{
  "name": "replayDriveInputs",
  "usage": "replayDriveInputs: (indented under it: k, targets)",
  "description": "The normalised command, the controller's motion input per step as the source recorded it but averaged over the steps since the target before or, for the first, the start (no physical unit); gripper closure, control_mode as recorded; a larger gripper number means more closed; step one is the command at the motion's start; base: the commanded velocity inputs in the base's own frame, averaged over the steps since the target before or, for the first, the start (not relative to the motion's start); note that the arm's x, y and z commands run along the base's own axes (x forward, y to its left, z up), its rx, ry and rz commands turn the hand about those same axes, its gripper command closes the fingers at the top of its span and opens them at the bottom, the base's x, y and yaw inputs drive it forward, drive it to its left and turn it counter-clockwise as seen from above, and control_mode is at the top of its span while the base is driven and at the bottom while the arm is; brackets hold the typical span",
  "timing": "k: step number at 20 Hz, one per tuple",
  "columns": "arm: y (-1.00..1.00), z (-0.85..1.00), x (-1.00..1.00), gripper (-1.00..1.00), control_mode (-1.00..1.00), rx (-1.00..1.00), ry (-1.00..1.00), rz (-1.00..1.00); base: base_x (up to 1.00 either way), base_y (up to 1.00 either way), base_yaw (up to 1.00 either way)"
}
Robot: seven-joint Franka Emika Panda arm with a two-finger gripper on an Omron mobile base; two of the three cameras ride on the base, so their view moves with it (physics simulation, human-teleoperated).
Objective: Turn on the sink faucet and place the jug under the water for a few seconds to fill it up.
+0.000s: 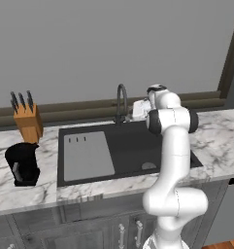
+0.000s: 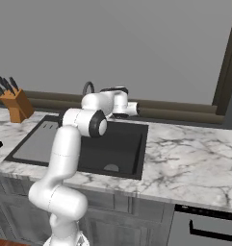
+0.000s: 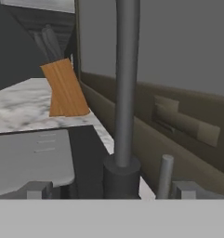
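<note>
Grey faucet (image 3: 126, 93) stem stands between the spread jaws, its small lever (image 3: 165, 175) just inside one tip, neither touching.

A plain grey wall (image 1: 89, 44) rises behind a white marble worktop (image 2: 194, 158) veined in grey. A dark brown ledge (image 2: 180, 113) runs along the wall's foot. A dark vertical frame (image 1: 231, 58), perhaps a door or window edge, stands at the right. Grey cabinet doors (image 1: 89, 233) with pale handles sit below, and a strip of wooden floor (image 1: 225, 244) shows.
</note>
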Motion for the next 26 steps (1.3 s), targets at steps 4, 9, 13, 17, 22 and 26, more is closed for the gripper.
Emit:
replayDriveInputs:
  k: [4,9,13,17,22,26]
  targets:
    - [0.27,-0.08,0.01,-1.00,-1.00,0.00,0.00,0.00,0.00,0.00,0.00]
    - [0.02,-0.01,0.11,-1.00,-1.00,0.00,0.00,0.00,0.00,0.00,0.00]
    - [0.02,0.00,0.03,-1.00,-1.00,0.01,0.00,0.00,0.00,0.00,0.00]
    - [0.02,0.00,0.00,-1.00,-1.00,0.01,0.00,0.00,0.00,0.00,0.00]
    - [0.08,0.00,0.05,1.00,-1.00,0.01,0.00,-0.02,0.00,0.00,0.00]
    - [0.15,0.00,0.12,1.00,-1.00,0.01,0.00,-0.07,0.00,0.00,0.00]
